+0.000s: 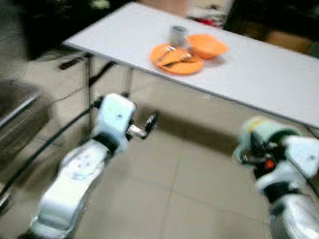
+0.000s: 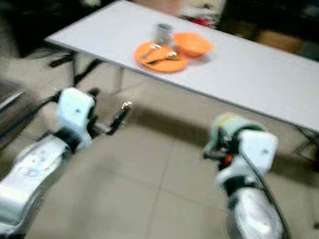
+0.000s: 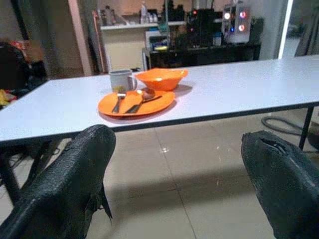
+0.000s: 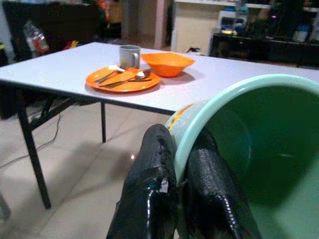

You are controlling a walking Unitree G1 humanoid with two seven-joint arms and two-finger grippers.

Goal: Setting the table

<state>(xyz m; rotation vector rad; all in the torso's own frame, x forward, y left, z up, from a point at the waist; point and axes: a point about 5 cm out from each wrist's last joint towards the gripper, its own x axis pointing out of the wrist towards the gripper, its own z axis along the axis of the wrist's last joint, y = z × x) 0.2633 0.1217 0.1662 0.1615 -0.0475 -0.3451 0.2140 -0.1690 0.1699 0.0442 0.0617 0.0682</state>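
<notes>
Head views blurred; small detail on table hard to read. Green cup (image 4: 259,149) cut off at frame edge in right wrist view, rim pinched between fingers (image 4: 149,199) of right gripper (image 1: 250,146), one inside, one outside (cup held above floor, short of table). Left gripper (image 1: 147,124) empty, fingers (image 3: 65,184) spread wide, also short of table. White table (image 1: 268,74) ahead carries orange plate (image 3: 135,103) with fork (image 3: 117,102) and spoon (image 3: 142,98) on it; grey mug (image 3: 119,79) and orange bowl (image 3: 160,78) just behind plate. Dark cluttered shelves beyond table.
</notes>
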